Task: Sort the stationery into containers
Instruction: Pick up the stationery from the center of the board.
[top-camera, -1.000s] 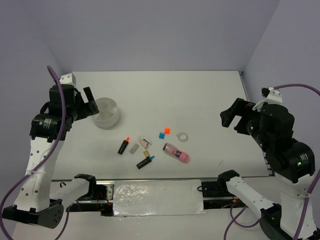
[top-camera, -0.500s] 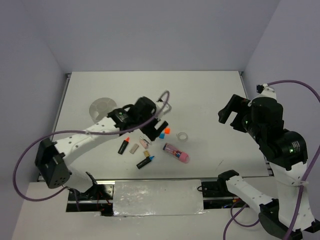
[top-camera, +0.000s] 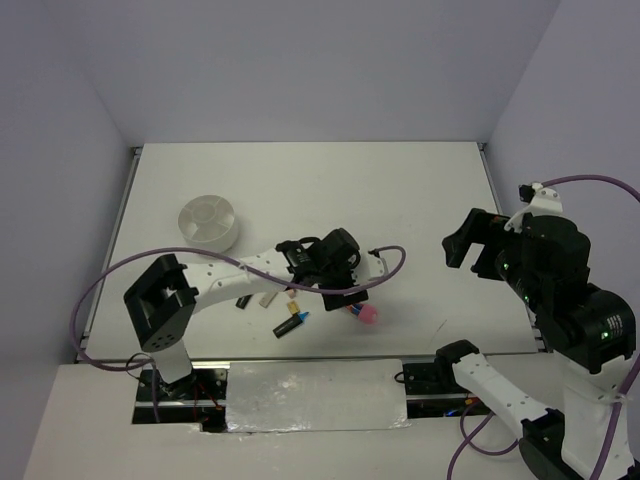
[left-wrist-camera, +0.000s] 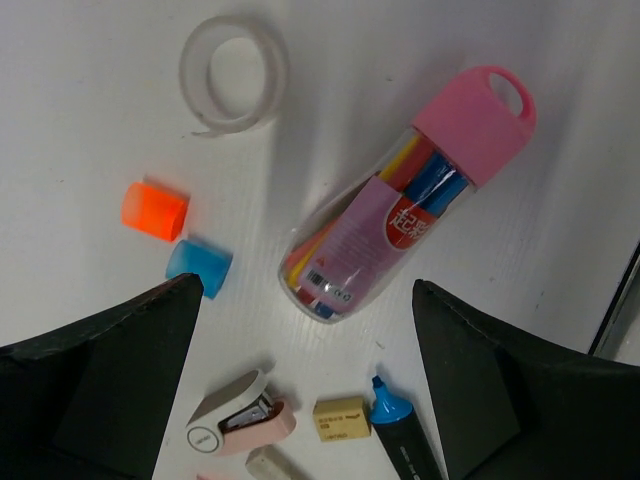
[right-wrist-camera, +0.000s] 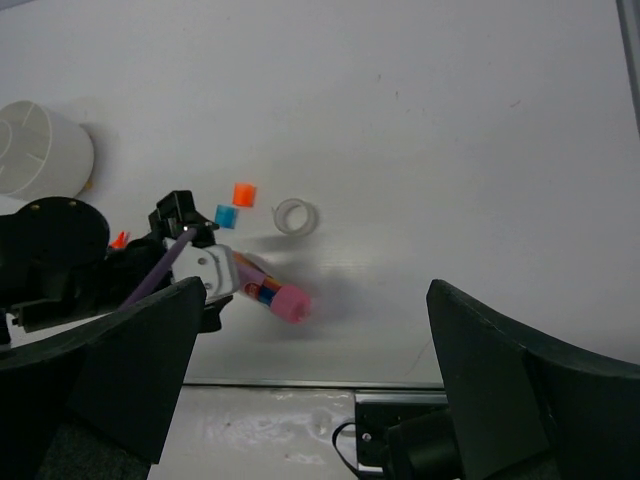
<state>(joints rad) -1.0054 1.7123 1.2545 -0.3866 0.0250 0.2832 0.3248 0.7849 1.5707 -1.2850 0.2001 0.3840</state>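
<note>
1. Stationery: all loose on the tabletop (top-camera: 400, 190), in one cluster at front-centre.
2. Count:
   - 1 pink tube (left-wrist-camera: 400, 200)
   - 1 clear ring (left-wrist-camera: 233, 75)
   - 2 cubes: orange cube (left-wrist-camera: 155, 210), blue cube (left-wrist-camera: 199, 268)
   - 2 black markers: blue-capped marker (left-wrist-camera: 400, 435), orange-capped marker (top-camera: 243, 301) (cap hidden under the arm)
   - 1 tan block (left-wrist-camera: 342, 417)
   - 1 grey block (left-wrist-camera: 268, 463)
   - 1 small pink-and-white stapler (left-wrist-camera: 240, 415)
3. Layout:
   - The two cubes sit just beside each other, near the tube's clear end.
   - The ring lies apart from the tube.
   - The tan block is just beside the blue marker cap.
4. Container: 1 white bowl (top-camera: 209, 222) with inner dividers, on the tabletop's left, well apart from the cluster.
5. Left gripper (left-wrist-camera: 305, 290): over the cluster, jaws spread wide either side of the tube's clear end, gripping nothing.
6. Right gripper (right-wrist-camera: 315, 290): raised on the right, well apart from the cluster, jaws spread wide, holding nothing.
</note>
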